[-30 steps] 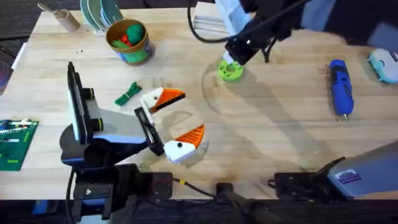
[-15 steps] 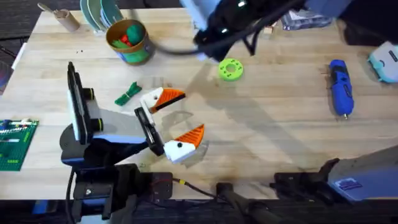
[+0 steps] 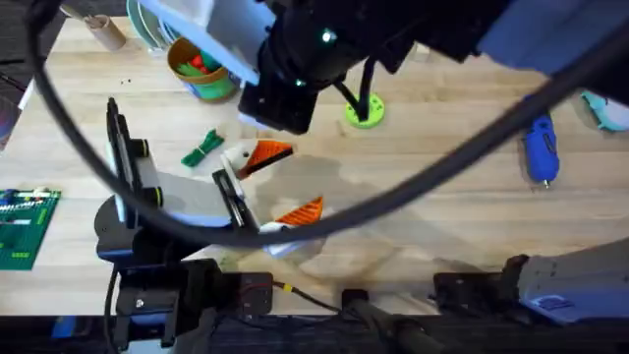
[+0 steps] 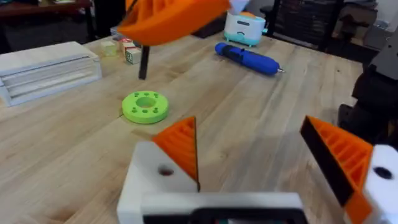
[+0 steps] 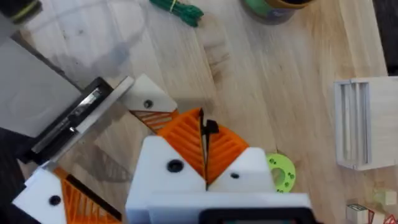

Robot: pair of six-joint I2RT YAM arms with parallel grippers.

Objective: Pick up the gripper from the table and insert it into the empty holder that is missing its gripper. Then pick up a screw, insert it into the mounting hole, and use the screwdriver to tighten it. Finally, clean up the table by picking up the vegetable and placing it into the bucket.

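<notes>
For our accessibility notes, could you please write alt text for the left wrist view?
The left end effector, white with orange ribbed pads, is open above a wooden table. Beyond it lie a green ring-shaped disc and a blue screwdriver; an orange ribbed wedge holding a thin black screw hangs above.

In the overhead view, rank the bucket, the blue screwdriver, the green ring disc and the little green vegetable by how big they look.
1. The bucket, though the raised right arm partly hides it.
2. The screwdriver, also partly hidden, so its place against the bucket is unsure.
3. and 4. The ring disc and the vegetable look about alike.
</notes>
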